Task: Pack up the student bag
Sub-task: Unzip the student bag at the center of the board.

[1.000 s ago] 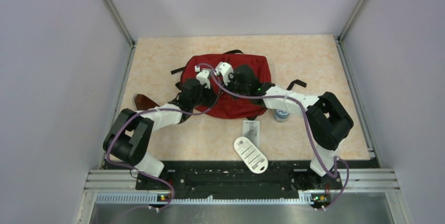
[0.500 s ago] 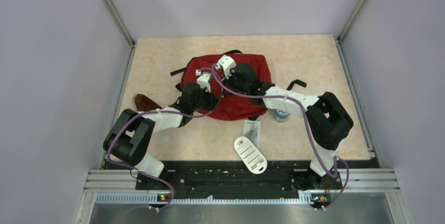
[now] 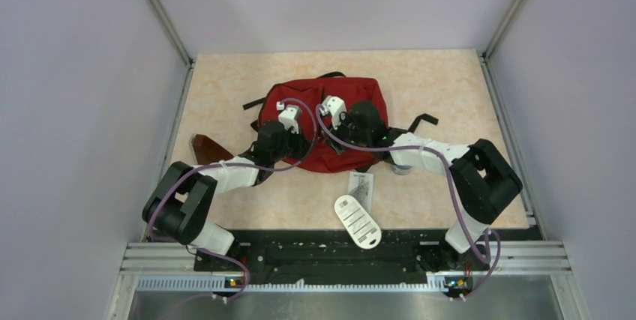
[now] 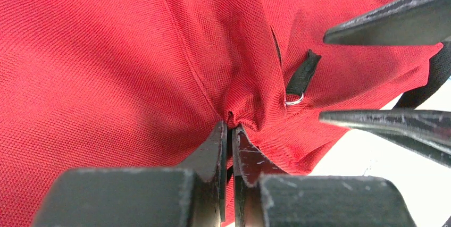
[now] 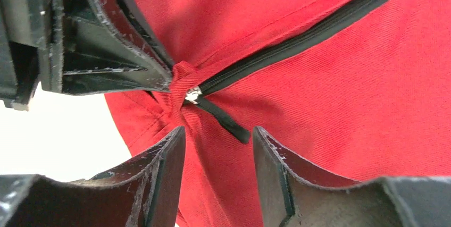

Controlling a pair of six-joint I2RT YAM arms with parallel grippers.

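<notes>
The red student bag [image 3: 341,95] lies flat in the middle of the table. My left gripper [image 4: 230,127] is shut on a pinched fold of the bag's red fabric, right beside the end of the black zipper [image 5: 314,31]. My right gripper [image 5: 218,137] is open, with its jaws either side of the black zipper pull tab [image 5: 226,119] and just short of it. The tab and its metal ring also show in the left wrist view [image 4: 300,75]. In the top view both grippers, left [image 3: 298,139] and right [image 3: 335,134], meet over the bag's near edge.
A small brown pouch [image 3: 202,145] lies left of the bag. A paper card [image 3: 360,183] and a white oval object [image 3: 358,219] lie near the front. A blue-white can [image 3: 403,164] stands under my right forearm. Black straps [image 3: 422,120] trail off the bag.
Both wrists have moved toward the near edge of the bag. The right wrist has swung right. The left gripper stays on the fabric.
</notes>
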